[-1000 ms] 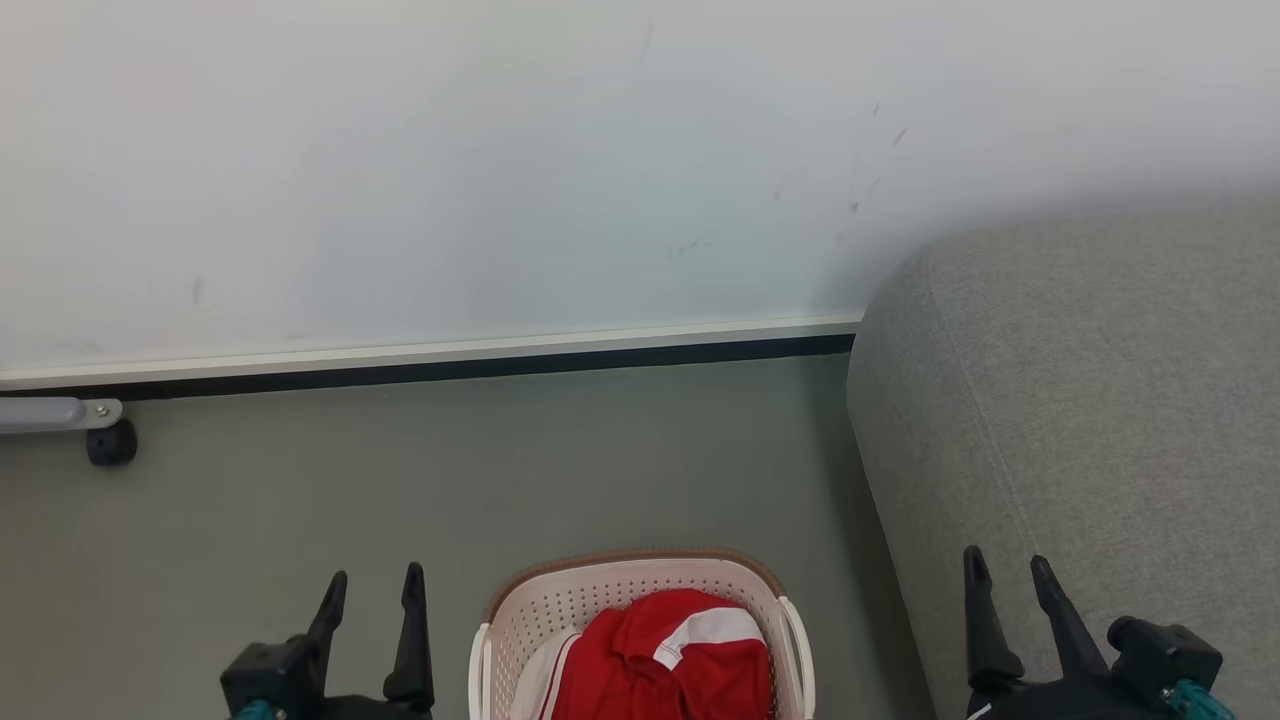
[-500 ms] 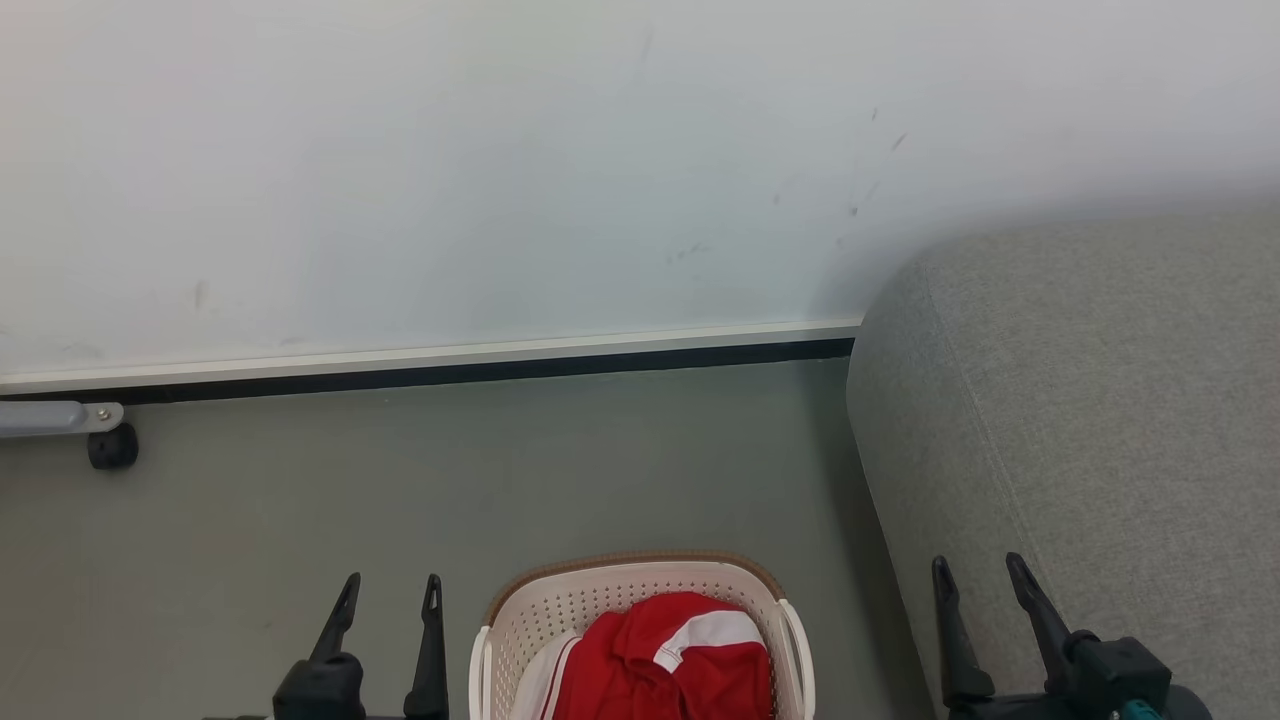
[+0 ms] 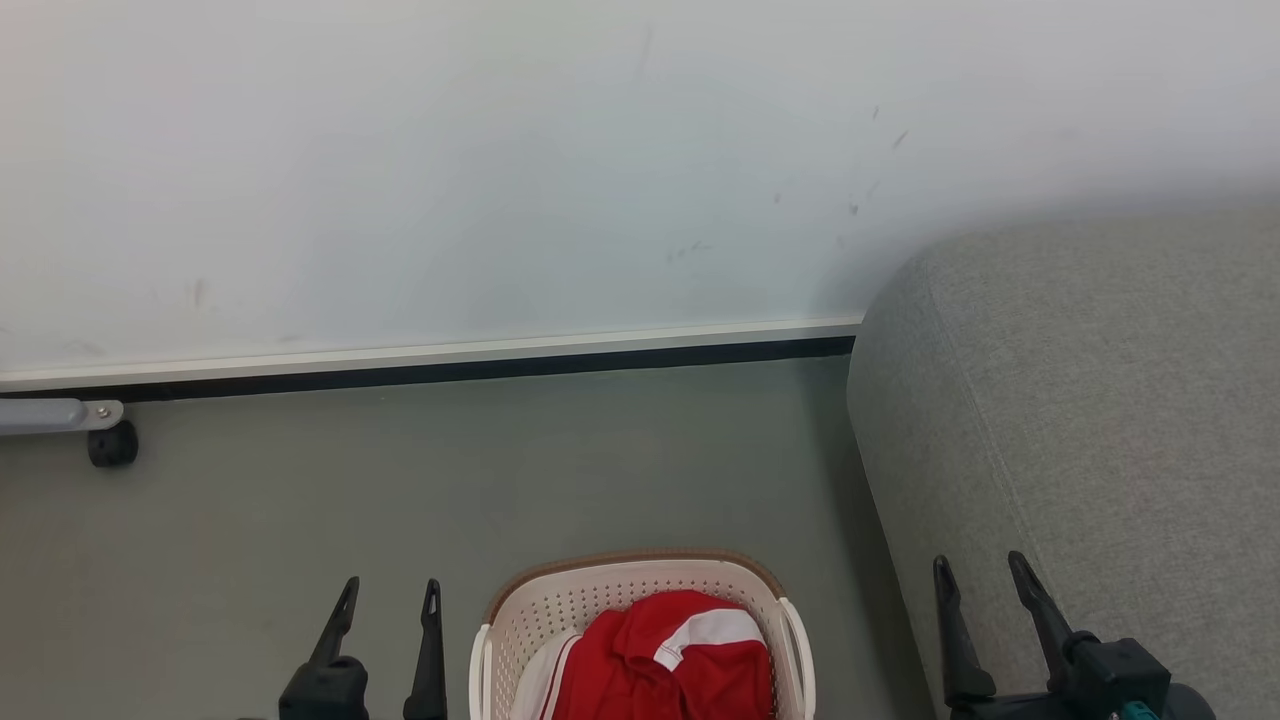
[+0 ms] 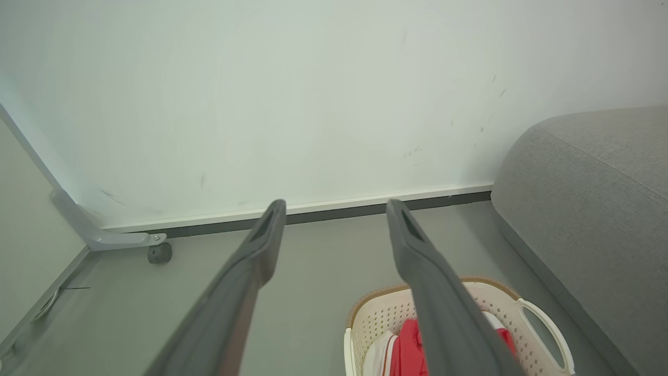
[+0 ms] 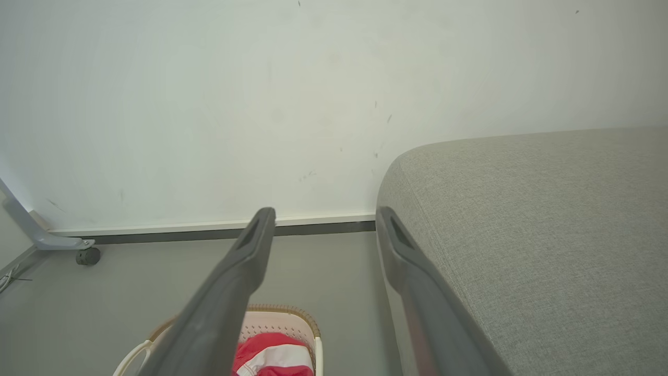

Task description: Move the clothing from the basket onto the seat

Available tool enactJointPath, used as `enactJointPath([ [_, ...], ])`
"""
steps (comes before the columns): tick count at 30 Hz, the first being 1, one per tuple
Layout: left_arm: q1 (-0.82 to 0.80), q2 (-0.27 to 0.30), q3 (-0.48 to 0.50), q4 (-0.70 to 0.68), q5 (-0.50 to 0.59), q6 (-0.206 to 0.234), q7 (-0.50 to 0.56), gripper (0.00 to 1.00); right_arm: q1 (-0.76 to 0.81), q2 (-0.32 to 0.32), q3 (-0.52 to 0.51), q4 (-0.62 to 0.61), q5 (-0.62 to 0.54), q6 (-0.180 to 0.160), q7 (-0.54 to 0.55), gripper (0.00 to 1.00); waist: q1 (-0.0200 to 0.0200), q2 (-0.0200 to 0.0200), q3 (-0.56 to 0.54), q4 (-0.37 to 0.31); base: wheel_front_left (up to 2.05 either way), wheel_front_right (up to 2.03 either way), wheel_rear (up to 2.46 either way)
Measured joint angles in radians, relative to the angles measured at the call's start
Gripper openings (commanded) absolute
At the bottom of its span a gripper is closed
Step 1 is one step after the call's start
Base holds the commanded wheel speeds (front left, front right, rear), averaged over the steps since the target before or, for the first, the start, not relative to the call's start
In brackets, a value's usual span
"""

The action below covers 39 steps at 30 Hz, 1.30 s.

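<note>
The basket [image 3: 640, 562] stands on the grey floor [image 3: 400, 480] at the bottom middle of the head view, cut off by the lower edge. The clothing [image 3: 670, 665] lies bunched inside it, red with a white panel and a white stripe showing. The seat [image 3: 1100, 420] rises just to the right of the basket, its rounded end near the wall [image 3: 500, 150], and a narrow strip of floor lies between seat and basket. The left gripper [image 3: 391, 590] hangs to the left of the basket with its fingers pointing up the view, its jaws spread wide with nothing between them. The right gripper [image 3: 979, 565] sits at the lower right, in front of the seat's side, its jaws likewise parted and empty. Neither gripper touches the basket or the clothing. A white skirting [image 3: 450, 352] with a dark line under it runs along the foot of the wall. At the far left a grey metal leg [image 3: 50, 414] ends in a black caster [image 3: 112, 446] on the floor
</note>
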<state>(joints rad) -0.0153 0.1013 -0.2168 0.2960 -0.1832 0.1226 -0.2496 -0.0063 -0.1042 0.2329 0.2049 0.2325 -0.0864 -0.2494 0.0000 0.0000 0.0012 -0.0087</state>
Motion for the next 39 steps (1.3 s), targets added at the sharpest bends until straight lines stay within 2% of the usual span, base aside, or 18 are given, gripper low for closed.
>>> enactJointPath([
  [21,0.000,-0.002,0.008,-0.010,0.011,-0.009,0.000,1.00,0.006,0.003,-0.017,-0.016,-0.020,0.009,0.000,1.00,0.0000,0.0001,0.038,-0.001,0.00,0.00,0.00],
  [31,-0.043,0.002,-0.019,-0.023,0.038,-0.036,0.000,1.00,-0.010,0.004,-0.029,-0.067,-0.032,0.009,0.000,1.00,0.0001,0.0000,0.124,-0.004,0.00,0.00,0.00],
  [39,-0.115,0.001,-0.060,0.030,0.072,-0.061,0.000,1.00,-0.060,0.005,-0.039,-0.100,-0.042,0.009,0.000,1.00,0.0001,0.0001,0.228,-0.021,0.00,0.00,0.00],
])
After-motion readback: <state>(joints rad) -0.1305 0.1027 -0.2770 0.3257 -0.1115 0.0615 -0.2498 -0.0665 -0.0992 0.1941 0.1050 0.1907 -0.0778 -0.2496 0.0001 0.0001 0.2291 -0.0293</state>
